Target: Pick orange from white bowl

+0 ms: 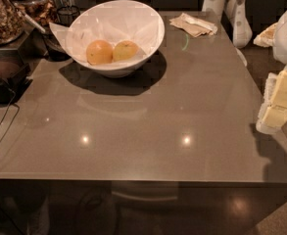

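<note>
I see the white bowl in the upper left of the frame, standing on the grey desk and lined with white paper. Two round fruits lie inside it, touching each other. The orange, paler and yellowish, is the right-hand one; the deeper orange fruit lies at its left. My tool hangs at the right edge of the frame, off the desk's side and well apart from the bowl. It is open. A crumpled napkin lies at the top of the desk, right of the bowl.
</note>
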You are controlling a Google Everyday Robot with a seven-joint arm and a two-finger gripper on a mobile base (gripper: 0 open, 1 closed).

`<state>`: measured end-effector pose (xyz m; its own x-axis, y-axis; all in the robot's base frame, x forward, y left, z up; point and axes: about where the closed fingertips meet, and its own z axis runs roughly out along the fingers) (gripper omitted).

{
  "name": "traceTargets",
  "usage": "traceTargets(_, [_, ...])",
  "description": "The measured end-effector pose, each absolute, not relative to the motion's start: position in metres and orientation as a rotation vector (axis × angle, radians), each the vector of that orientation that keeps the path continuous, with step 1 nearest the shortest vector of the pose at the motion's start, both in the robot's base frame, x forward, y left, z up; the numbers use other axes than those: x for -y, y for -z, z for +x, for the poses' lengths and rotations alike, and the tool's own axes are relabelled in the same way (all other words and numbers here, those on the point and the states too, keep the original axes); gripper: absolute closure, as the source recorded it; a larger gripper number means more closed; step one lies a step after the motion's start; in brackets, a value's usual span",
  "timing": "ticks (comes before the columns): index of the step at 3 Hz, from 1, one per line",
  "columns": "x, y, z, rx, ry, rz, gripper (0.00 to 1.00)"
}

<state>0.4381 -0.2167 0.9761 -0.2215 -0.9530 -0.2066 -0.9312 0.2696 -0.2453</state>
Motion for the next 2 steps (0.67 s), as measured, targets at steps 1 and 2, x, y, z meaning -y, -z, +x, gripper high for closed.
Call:
traceTargets(1, [0.2166,-0.9761,0.4382,-2.232,0.098,-1.725,0.00])
traceTargets(2, [0.2118,-0.9783,0.4452,-2.266,0.105,-1.698,0.00])
